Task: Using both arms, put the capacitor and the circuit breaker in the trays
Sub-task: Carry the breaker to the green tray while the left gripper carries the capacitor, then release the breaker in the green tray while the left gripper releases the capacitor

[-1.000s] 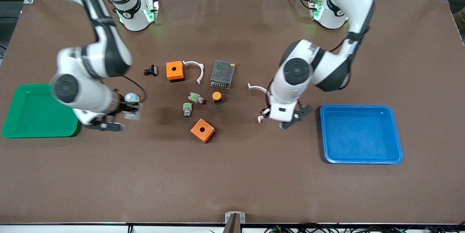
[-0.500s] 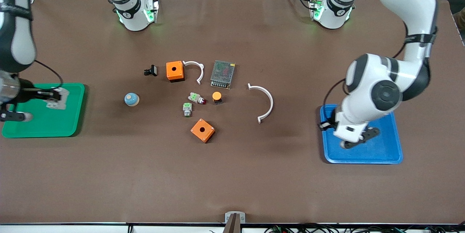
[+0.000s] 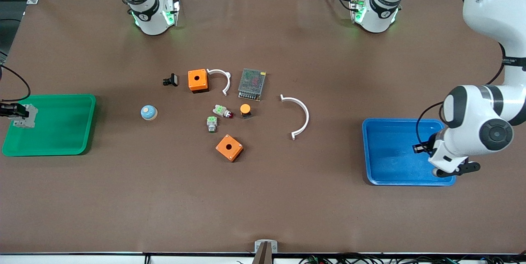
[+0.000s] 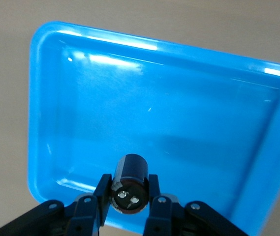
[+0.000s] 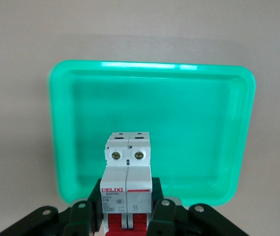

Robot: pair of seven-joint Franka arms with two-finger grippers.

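My right gripper (image 3: 16, 112) is shut on the circuit breaker (image 3: 24, 116), a white block with red levers. It holds the breaker in the air over the outer edge of the green tray (image 3: 61, 132). In the right wrist view the breaker (image 5: 128, 172) sits between the fingers (image 5: 160, 216) above the empty green tray (image 5: 189, 123). My left gripper (image 3: 421, 148) is shut on the capacitor, held over the blue tray (image 3: 390, 149). In the left wrist view the small black capacitor (image 4: 129, 184) is clamped between the fingers (image 4: 153, 196) above the empty blue tray (image 4: 169, 113).
Mid-table lie two orange boxes (image 3: 197, 80) (image 3: 229, 147), two white arcs (image 3: 299, 114) (image 3: 222, 78), a grey power supply (image 3: 252, 83), two green-and-grey switches (image 3: 212, 123), an orange-capped button (image 3: 245, 109), a black clip (image 3: 170, 79) and a blue dome (image 3: 148, 112).
Both arms have swung outward from mid-table. The right gripper carried the breaker to the green tray's outer edge. The left gripper carried the capacitor over the blue tray.
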